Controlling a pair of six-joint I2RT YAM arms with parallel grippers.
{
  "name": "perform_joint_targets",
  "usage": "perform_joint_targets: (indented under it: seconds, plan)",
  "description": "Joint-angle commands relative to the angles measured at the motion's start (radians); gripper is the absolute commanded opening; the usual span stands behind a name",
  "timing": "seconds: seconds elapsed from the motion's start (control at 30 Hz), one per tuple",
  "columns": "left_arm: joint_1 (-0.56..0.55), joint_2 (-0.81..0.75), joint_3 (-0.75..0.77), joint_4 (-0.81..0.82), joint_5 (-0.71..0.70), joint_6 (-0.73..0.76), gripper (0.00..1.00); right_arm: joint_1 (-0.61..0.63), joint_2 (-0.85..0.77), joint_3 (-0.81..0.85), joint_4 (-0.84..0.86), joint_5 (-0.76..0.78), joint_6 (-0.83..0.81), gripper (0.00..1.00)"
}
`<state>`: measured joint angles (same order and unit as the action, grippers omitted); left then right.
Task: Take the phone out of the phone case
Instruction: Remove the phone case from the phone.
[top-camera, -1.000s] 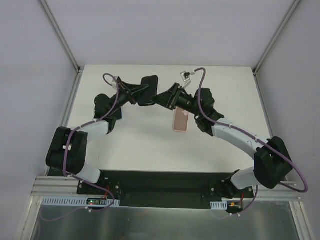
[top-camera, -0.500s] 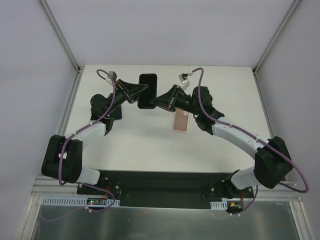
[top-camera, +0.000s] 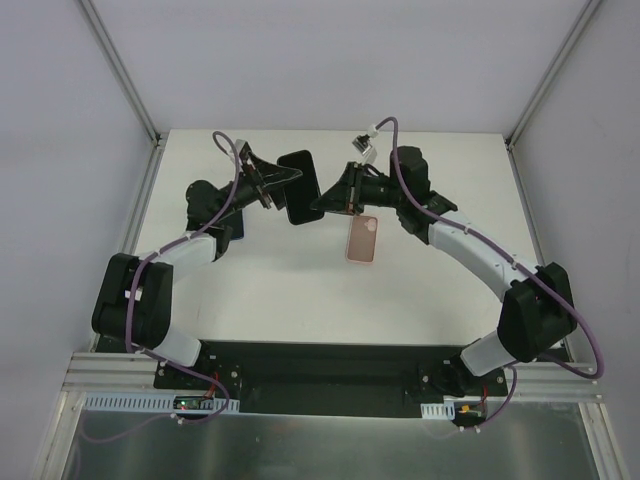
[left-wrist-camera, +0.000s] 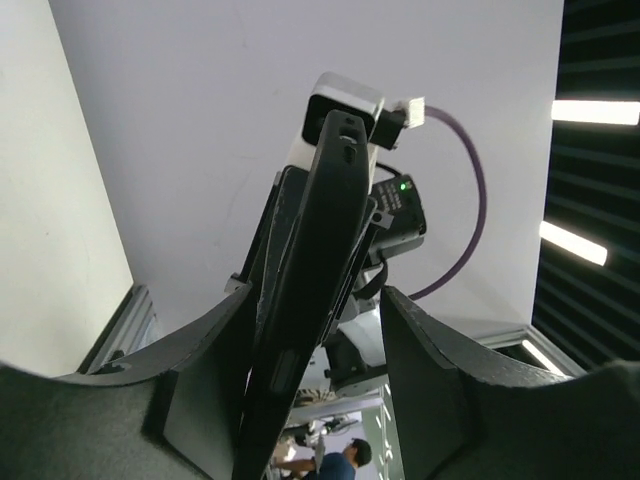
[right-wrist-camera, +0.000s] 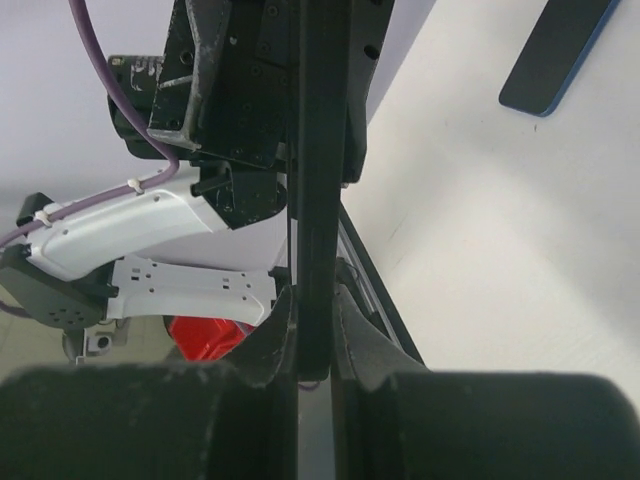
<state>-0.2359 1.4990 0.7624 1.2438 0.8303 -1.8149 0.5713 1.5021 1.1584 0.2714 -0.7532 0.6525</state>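
Note:
The black phone (top-camera: 300, 187) is held in the air between my two grippers, out of the case. The salmon-pink phone case (top-camera: 362, 238) lies flat and empty on the white table (top-camera: 300, 290), below the right gripper. My right gripper (top-camera: 319, 203) is shut on the phone's edge; in the right wrist view the phone (right-wrist-camera: 322, 150) stands edge-on, clamped between both fingers (right-wrist-camera: 275, 330). My left gripper (top-camera: 289, 180) is open around the phone's other end. In the left wrist view the phone (left-wrist-camera: 310, 290) leans on one finger (left-wrist-camera: 215, 370), with a gap to the other.
A dark flat slab with a blue edge (right-wrist-camera: 555, 50) lies on the table; in the top view it shows under my left arm (top-camera: 236, 226). Grey walls and metal rails (top-camera: 135, 215) close in the table.
The phone has tilted and shifted slightly right between the grippers. Both wrists have turned, and the right forearm has swung toward the back. The pink case has stayed in place.

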Motion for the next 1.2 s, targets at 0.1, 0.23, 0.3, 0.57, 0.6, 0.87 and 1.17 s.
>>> perform_joint_targets:
  seconds: [0.1, 0.23, 0.3, 0.57, 0.6, 0.87, 1.17]
  plan:
    - [-0.006, -0.048, 0.06, 0.042, 0.092, 0.043, 0.33, -0.011, 0.018, 0.155, -0.247, -0.118, -0.224, 0.01]
    - [-0.005, -0.066, 0.063, -0.02, 0.101, 0.081, 0.0, -0.013, 0.041, 0.199, -0.377, -0.144, -0.301, 0.01]
    - [-0.005, -0.072, 0.052, -0.026, 0.083, 0.085, 0.0, -0.016, 0.04, 0.208, -0.408, -0.146, -0.327, 0.01]
    - [-0.005, -0.092, 0.014, -0.014, 0.012, 0.063, 0.0, -0.025, -0.192, -0.015, -0.205, 0.078, -0.161, 0.63]
    - [-0.005, -0.095, 0.005, -0.009, -0.02, 0.055, 0.0, -0.025, -0.215, -0.055, -0.085, 0.101, -0.112, 0.63]
    - [-0.005, -0.1, -0.049, 0.101, -0.089, -0.004, 0.0, -0.002, -0.231, -0.295, 0.432, 0.203, 0.18, 0.6]
    - [-0.005, -0.1, -0.06, 0.114, -0.094, -0.015, 0.0, 0.03, -0.123, -0.269, 0.689, 0.178, 0.308, 0.57]
